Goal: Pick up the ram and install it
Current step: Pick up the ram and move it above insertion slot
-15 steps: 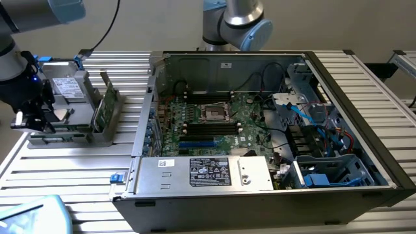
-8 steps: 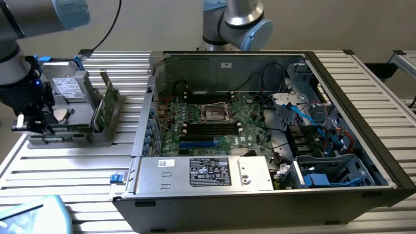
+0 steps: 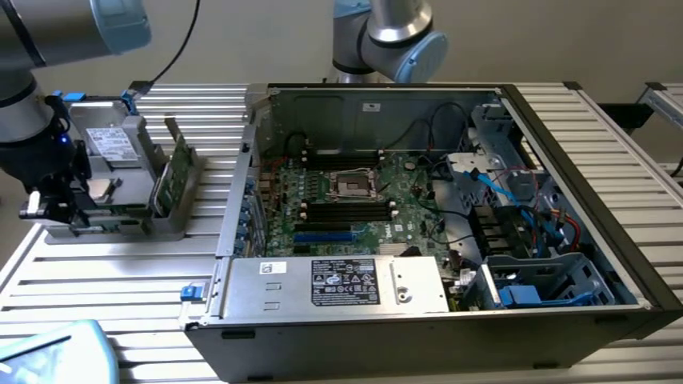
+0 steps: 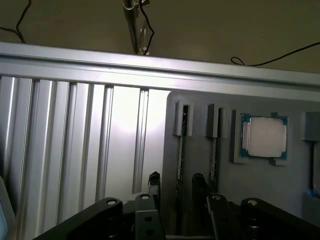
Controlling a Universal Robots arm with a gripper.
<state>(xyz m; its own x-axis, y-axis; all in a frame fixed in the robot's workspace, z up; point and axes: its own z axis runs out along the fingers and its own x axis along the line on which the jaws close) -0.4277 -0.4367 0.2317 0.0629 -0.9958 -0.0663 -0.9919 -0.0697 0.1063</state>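
We see the gripper (image 4: 176, 180), fingers spread apart, straddling the ram (image 4: 180, 145) that stands on edge in a grey holder (image 4: 292, 180) slot.

Exterior view overhead-oblique, wrist view close — holder (image 3: 171, 221) (image 4: 280, 195) shared

Silver-grey arm (image 3: 389, 36) with pale blue joint caps (image 3: 123, 24), black hand (image 4: 176, 195).

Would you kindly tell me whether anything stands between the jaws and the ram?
Nothing visible does. In the wrist view the gripper holds its jaws open, one on each side of the ram, which stands on edge in the grey holder; the neighbouring stick lies outside them.
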